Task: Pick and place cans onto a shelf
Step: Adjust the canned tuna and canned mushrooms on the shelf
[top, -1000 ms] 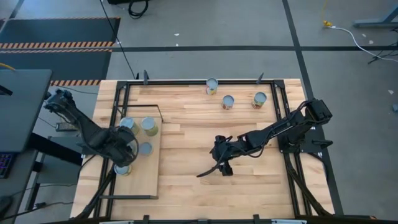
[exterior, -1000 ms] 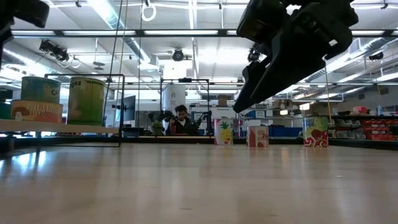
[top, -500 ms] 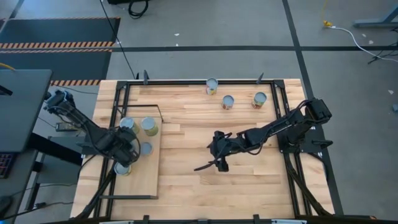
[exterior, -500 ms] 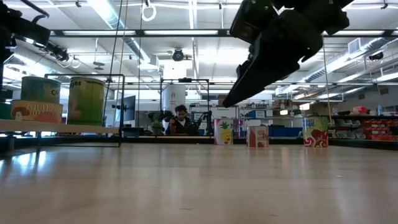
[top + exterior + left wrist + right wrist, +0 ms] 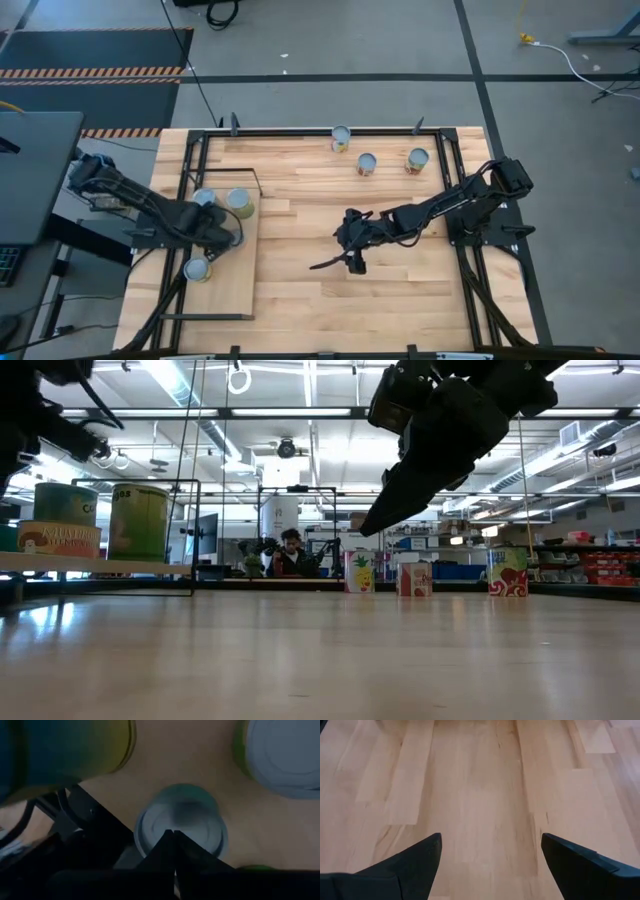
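Several cans stand on the pale shelf (image 5: 225, 295) at the table's left: two tall ones (image 5: 238, 203) (image 5: 203, 198) and a low one (image 5: 197, 268). My left gripper (image 5: 226, 237) points straight down, shut, over another small can (image 5: 200, 817) with a grey-blue top; in the high view the hand covers that can. Three more cans (image 5: 366, 164) stand on the tabletop near the far edge. My right gripper (image 5: 335, 263) hangs open above the middle of the table, with only bare wood between its fingers (image 5: 420, 860). My left gripper comes from above, and its shut fingertips (image 5: 173, 834) stand over the middle of the small can's top (image 5: 185, 812). I cannot tell whether they touch the lid. The can stands upright on the shelf.
A black frame (image 5: 190, 170) runs around the tabletop, and a thin wire frame (image 5: 195, 535) stands at the shelf's far end. A person (image 5: 290, 552) sits in the room beyond the far edge. Bare tabletop (image 5: 300, 300) lies between the shelf and my right arm.
My left gripper has shut. It has moved down and toward the table's right, from beside the low near can to above the small grey-topped can. The low can near the shelf's left edge now shows in full.
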`<state>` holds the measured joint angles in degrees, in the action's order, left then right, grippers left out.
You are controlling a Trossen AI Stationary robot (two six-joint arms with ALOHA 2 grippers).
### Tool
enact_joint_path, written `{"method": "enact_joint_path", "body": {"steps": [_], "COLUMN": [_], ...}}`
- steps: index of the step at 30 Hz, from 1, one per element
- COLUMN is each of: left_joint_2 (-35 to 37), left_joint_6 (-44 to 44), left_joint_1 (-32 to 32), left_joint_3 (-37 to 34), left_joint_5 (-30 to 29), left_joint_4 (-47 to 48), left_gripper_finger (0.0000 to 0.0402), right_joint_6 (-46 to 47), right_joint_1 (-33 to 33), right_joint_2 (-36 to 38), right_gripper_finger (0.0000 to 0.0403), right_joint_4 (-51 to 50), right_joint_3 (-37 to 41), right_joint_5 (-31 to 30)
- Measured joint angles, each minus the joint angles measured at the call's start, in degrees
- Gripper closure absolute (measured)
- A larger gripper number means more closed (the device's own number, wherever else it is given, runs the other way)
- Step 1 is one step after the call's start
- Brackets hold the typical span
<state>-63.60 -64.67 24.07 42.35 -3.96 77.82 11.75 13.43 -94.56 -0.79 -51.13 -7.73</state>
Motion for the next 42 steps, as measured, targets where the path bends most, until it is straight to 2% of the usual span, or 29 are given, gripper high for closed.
{"method": "enact_joint_path", "body": {"steps": [7,21,29,32,34,39,42], "left_joint_2": [-4.87,-4.84,-4.80,-5.42,-6.33,-8.25,-10.36], "left_joint_6": [7.35,8.36,8.27,7.69,8.25,12.32,14.42], "left_joint_1": [-2.07,-2.11,-2.11,-2.43,-2.72,-3.09,-3.88], "left_joint_3": [0.00,0.02,4.74,4.79,4.68,4.76,4.74], "left_joint_5": [1.33,2.70,2.55,5.18,6.44,4.05,2.06], "left_joint_4": [-2.59,-1.09,3.65,9.58,10.37,4.66,5.48], "left_gripper_finger": [0.0399,0.0399,0.0399,0.0399,0.0399,0.0399,0.0399], "right_joint_6": [1.66,-0.98,-1.84,-1.48,-1.11,-0.99,-0.64], "right_joint_1": [0.71,0.83,0.63,0.66,0.81,1.65,2.04], "right_joint_2": [0.00,0.00,0.00,0.00,0.00,0.00,0.00], "right_gripper_finger": [0.0053,0.0053,0.0053,0.0053,0.0053,0.0053,0.0053], "right_joint_4": [-0.88,-2.48,-2.28,-2.48,-2.85,-2.65,-2.60], "right_joint_3": [0.00,0.00,0.00,0.00,0.00,0.00,0.00], "right_joint_5": [1.86,1.95,1.91,1.92,1.90,1.73,1.34]}}
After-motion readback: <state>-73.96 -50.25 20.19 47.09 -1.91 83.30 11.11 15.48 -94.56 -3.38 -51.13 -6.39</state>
